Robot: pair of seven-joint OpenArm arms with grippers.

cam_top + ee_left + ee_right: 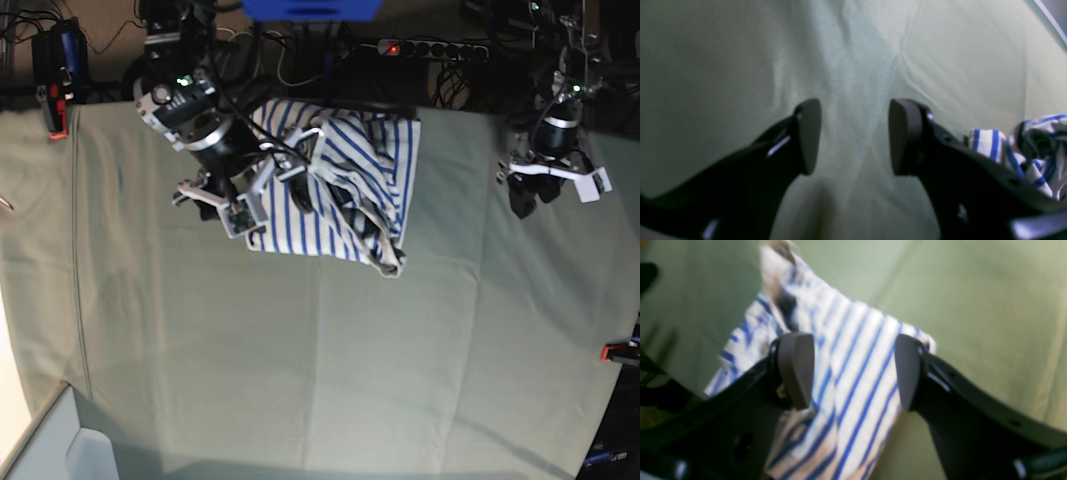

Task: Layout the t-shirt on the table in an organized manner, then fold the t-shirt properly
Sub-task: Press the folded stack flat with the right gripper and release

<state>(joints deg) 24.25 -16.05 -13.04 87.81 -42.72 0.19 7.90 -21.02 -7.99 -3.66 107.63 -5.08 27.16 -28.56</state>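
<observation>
In the base view we saw the shirt [345,185] lying bunched in the upper middle of the frame, on the counter [330,360], its striped cloth rumpled and partly doubled over itself. The right pincer [262,192] hung over the shirt's left part, at the upper left of the frame. In the right wrist view its fingers [796,368] stood apart, with striped cloth [853,373] showing in the gap below them; the picture was blurred, and we could not tell whether the pads touched the cloth. Nothing was clamped between them.

The left pincer [535,195] stood at the upper right of the base view, well apart from the shirt, over bare counter. In the left wrist view its fingers [808,133] stood apart and empty, with creased green cloth [853,83] between them and a bunched edge of the shirt [1023,150] at the right of the frame.

A red clamp [55,110] sat at the counter's upper left edge, another [620,351] at its right edge.
</observation>
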